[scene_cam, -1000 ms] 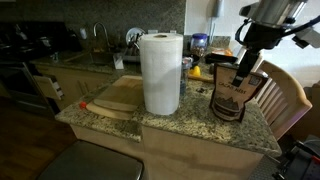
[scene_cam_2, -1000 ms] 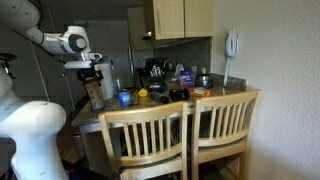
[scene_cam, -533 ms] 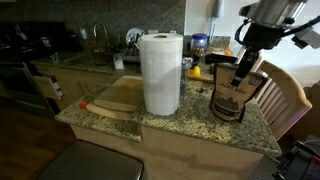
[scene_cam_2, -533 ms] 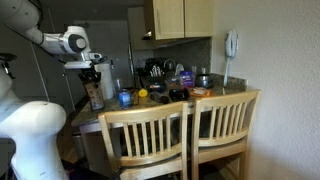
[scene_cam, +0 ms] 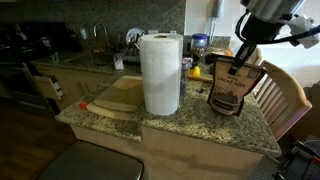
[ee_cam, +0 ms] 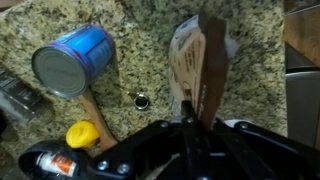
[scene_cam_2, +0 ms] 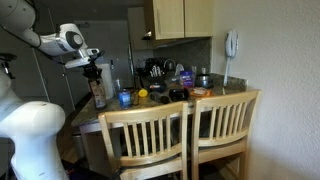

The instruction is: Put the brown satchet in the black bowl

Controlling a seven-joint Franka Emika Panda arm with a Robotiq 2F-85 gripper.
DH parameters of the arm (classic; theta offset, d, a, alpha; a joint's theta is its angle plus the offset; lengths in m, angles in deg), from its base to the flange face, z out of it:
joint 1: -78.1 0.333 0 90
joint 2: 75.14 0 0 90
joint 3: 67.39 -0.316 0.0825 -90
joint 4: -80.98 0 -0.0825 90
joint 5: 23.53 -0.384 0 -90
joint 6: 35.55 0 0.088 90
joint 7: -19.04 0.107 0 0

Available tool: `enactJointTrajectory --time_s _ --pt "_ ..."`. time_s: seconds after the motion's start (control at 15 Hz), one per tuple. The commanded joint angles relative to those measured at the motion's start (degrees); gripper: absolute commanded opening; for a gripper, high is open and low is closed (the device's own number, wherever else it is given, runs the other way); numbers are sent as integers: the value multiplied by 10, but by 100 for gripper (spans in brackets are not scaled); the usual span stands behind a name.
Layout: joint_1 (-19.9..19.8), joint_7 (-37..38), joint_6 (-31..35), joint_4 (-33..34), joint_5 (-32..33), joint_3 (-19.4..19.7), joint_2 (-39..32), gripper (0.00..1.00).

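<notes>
Paper-towel roll [scene_cam: 160,72] is standing left of the brown satchet [scene_cam: 228,90] on the granite counter [scene_cam: 180,128]. Blue can [ee_cam: 75,58] is sitting near it. Gripper [scene_cam: 238,68] is pinching the satchet's top edge, holding it upright, seemingly hanging just off the counter.

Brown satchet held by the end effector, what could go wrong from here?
The end effector pinches only the top edge of the brown satchet, so it may swing or slip out. In the wrist view the blue can and a yellow item sit close by on the counter and could get knocked as it moves. I can't clearly make out the black bowl, so the drop could miss.
</notes>
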State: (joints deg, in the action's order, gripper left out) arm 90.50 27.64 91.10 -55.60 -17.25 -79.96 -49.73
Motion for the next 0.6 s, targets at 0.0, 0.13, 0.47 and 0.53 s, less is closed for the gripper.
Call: enactJointTrajectory --time_s 0.0,0.13,0.47,0.53 --pt "-35 59 7 17 84 -42 37 1" --pt "-43 88 -5 32 122 -55 68 1" --pt "-65 63 -47 100 158 -31 137 1" --pt "-74 44 -72 127 153 -17 136 1"
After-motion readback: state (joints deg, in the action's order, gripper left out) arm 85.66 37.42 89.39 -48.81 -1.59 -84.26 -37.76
